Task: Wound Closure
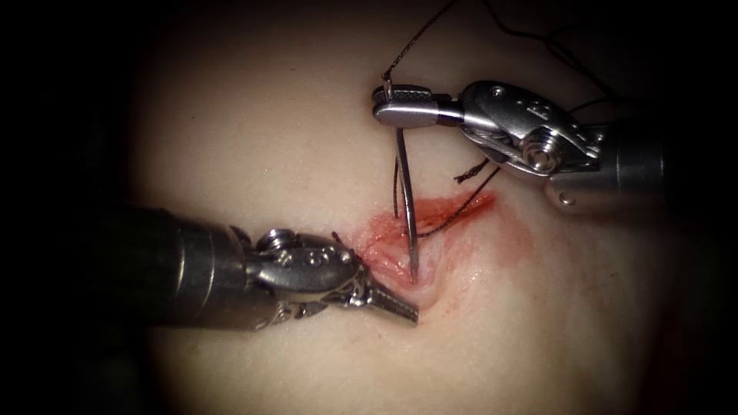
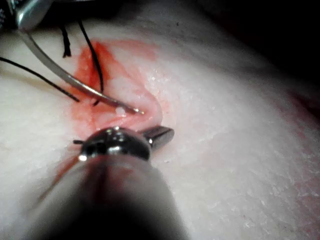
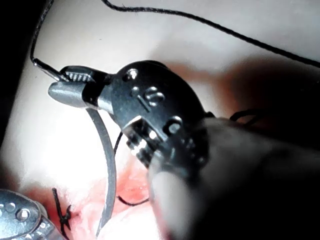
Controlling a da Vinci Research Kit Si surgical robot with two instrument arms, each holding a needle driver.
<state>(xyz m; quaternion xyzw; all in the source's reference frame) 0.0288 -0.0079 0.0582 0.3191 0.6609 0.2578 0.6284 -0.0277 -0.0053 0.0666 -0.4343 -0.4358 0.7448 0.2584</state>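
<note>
Right pincer [image 1: 401,104] is clenched on the needle [image 1: 407,207] close to its thread end, well above the cut [image 1: 430,219]. From that grip the needle curves down, its tip touching the tissue [image 1: 269,138] at the cut's lower lip; whether the tip has entered cannot be told. Thread [image 1: 419,34] runs up from the needle's back end, and dark thread ends [image 1: 473,175] lie by the cut's upper right. Left pincer [image 1: 396,306] looks clenched with nothing between its halves, pressing the tissue just below and left of the needle tip. Red fluid [image 1: 507,230] stains the tissue around the cut.
</note>
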